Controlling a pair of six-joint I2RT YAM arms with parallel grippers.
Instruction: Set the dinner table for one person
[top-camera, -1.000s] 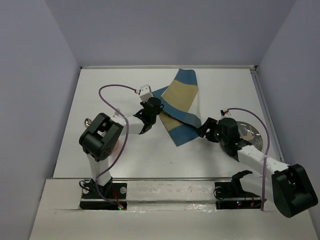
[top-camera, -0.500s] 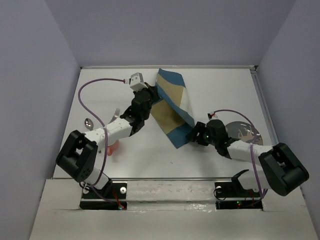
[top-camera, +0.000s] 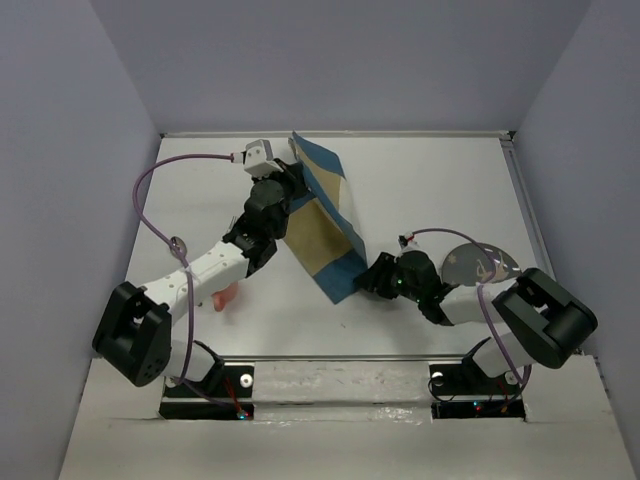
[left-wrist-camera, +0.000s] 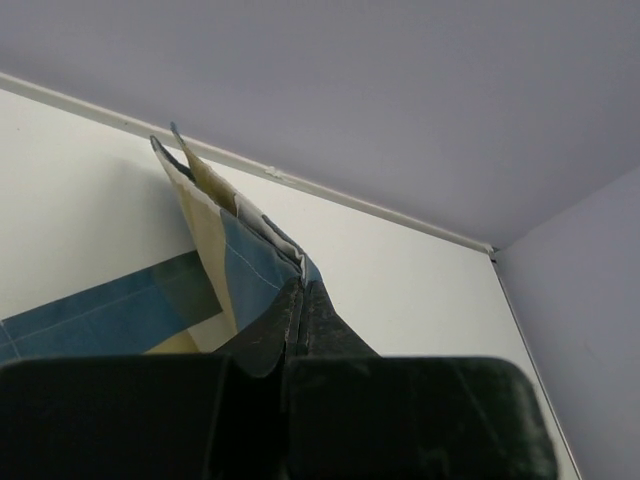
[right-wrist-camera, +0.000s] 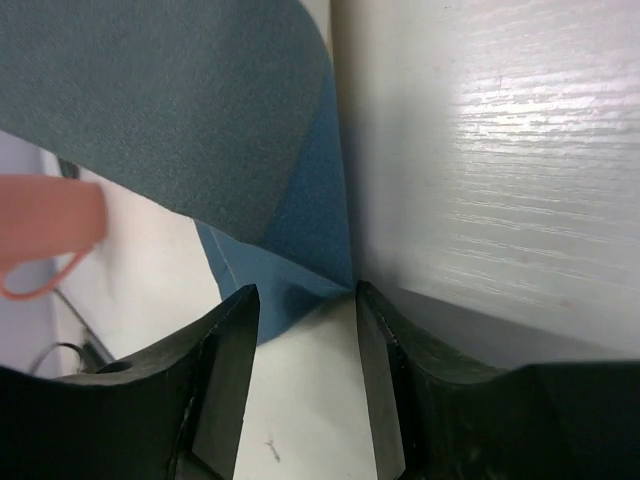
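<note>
The blue and tan checked placemat (top-camera: 320, 235) hangs partly lifted over the white dinner table (top-camera: 430, 190). My left gripper (top-camera: 287, 183) is shut on the cloth's far upper corner and holds it up. In the left wrist view the folded cloth (left-wrist-camera: 235, 250) rises from the closed left gripper (left-wrist-camera: 302, 287). My right gripper (top-camera: 368, 280) sits low at the placemat's near corner. In the right wrist view that blue corner (right-wrist-camera: 290, 285) lies on the table between the fingers of the open right gripper (right-wrist-camera: 305, 297).
A silver plate (top-camera: 475, 262) lies behind the right gripper, towards the table's right side. A pink object (top-camera: 222, 298) sits under the left arm and also shows as a pink shape (right-wrist-camera: 45, 225) in the right wrist view. A small spoon (top-camera: 178, 243) lies at the left. Purple walls enclose the table.
The left gripper carried its corner of the placemat up and slightly left, swinging the cloth leftward. The right gripper slid left to the near corner and its jaws narrowed.
</note>
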